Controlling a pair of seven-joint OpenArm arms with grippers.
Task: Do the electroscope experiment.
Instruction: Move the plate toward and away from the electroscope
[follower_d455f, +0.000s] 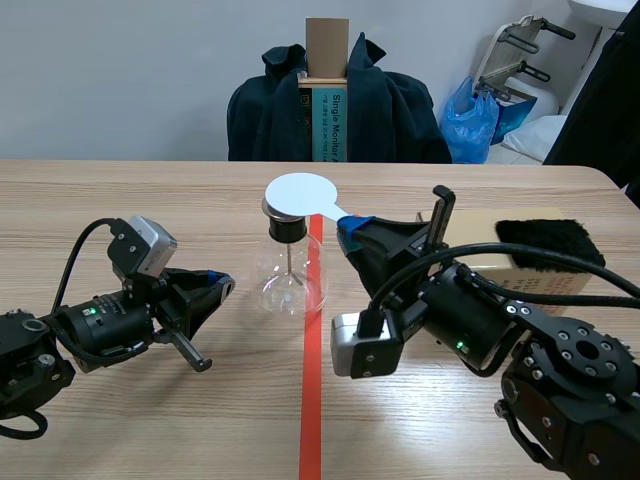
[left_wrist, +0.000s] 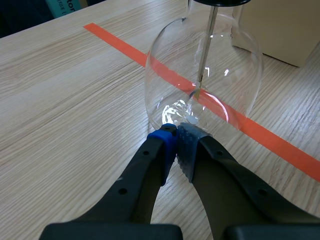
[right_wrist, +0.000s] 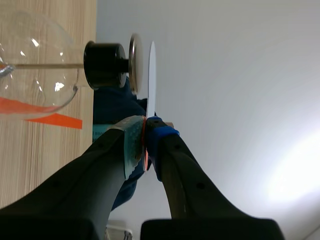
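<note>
Electroscope flask (follower_d455f: 290, 275): upright on table (follower_d455f: 150, 200), right on the red tape line (follower_d455f: 313, 400), between the two arms. Black stopper (follower_d455f: 283, 228) in neck, metal plate (right_wrist: 135, 62) on top, rod (left_wrist: 206, 50) hanging inside. Left gripper (left_wrist: 177, 132): pads pressed together on nothing, tips just short of flask's left side. Right gripper (right_wrist: 145, 137): pinching stem of white disc paddle (follower_d455f: 300, 193), disc flat just over the metal plate; contact or not, cannot tell. Cardboard box (follower_d455f: 540, 280) with black fur pad (follower_d455f: 548, 242) on top, by right arm.

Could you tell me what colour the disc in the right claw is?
White; the disc shows best in the scene view.
</note>
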